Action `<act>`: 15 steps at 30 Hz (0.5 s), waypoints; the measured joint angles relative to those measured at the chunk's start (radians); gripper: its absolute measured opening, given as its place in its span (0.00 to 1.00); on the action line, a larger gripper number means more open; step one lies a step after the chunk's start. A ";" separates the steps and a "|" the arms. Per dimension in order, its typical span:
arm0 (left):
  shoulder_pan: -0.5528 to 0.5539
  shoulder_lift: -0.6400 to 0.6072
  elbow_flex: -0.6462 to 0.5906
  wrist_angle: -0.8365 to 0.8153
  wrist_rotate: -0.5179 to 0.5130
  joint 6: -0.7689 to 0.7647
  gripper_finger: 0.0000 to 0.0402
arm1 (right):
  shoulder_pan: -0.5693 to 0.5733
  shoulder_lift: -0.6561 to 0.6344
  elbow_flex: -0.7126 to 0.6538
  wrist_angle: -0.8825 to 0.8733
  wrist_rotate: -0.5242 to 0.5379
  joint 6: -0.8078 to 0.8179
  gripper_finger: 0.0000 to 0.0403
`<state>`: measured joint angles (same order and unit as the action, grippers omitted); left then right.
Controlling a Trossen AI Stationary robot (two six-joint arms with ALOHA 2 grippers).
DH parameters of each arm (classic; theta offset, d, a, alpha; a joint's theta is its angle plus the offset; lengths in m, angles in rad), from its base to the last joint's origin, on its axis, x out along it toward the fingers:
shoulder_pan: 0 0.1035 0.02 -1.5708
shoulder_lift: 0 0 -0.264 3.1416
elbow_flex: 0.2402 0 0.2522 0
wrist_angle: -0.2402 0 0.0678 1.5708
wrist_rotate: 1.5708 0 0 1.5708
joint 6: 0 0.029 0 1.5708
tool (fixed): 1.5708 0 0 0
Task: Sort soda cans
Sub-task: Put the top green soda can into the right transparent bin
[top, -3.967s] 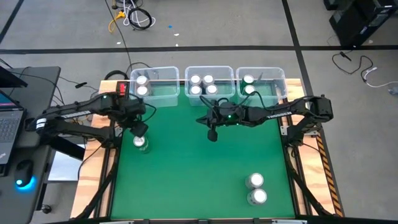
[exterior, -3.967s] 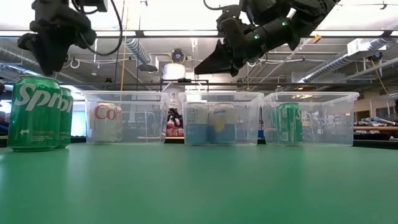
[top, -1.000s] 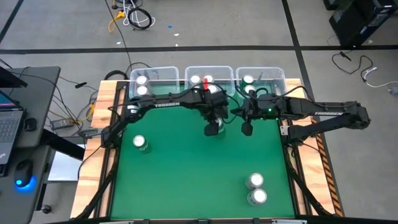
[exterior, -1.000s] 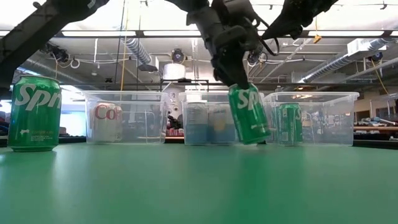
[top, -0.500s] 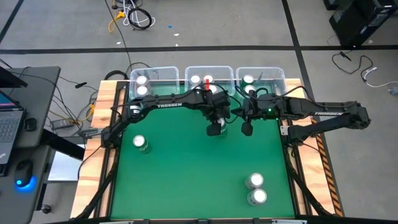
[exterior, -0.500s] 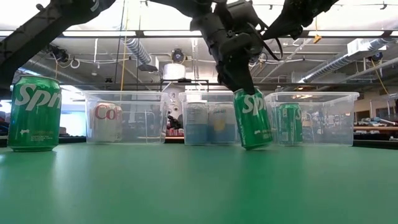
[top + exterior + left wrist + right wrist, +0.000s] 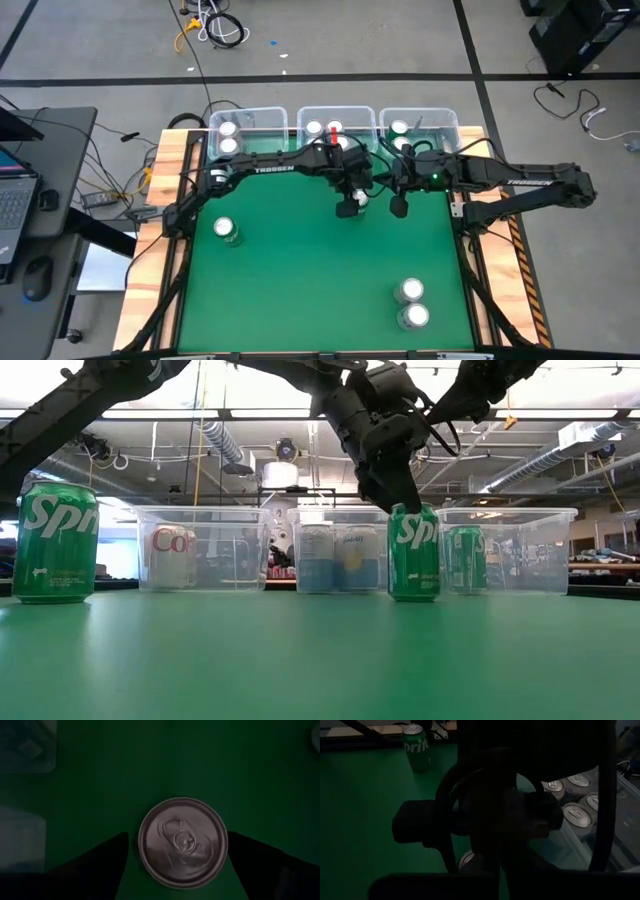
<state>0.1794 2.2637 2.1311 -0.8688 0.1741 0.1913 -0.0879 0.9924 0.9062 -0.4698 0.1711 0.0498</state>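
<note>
A: What's in the bins?
B: The left bin [image 7: 268,118] and the right bin [image 7: 447,124] hold two cans each; the middle bin [image 7: 337,111] holds several.
A: And the green can [image 7: 413,552]?
B: Upright on the mat before the middle bin, between the left gripper's [image 7: 175,851] spread fingers, just released. The right gripper [image 7: 398,207] hangs closed just right.

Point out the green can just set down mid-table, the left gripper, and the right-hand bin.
green can [image 7: 414,552], low view, on its side label.
left gripper [image 7: 349,205], high view, midway between fingertips.
right-hand bin [image 7: 453,128], high view, on its right rim.
</note>
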 joint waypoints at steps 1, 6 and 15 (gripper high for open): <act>0.001 0.000 0.000 0.004 0.006 0.006 0.83 | 0.000 0.000 0.000 0.000 0.000 0.000 0.03; 0.004 -0.002 -0.002 0.041 0.029 0.013 0.81 | 0.000 -0.002 0.001 0.000 0.000 -0.001 0.04; 0.004 -0.012 -0.036 0.230 0.081 0.008 0.78 | 0.000 -0.070 0.001 0.008 -0.006 -0.008 0.07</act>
<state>0.1833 2.2522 2.0952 -0.6383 0.2556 0.1991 -0.0879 0.9226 0.9072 -0.4621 0.1655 0.0417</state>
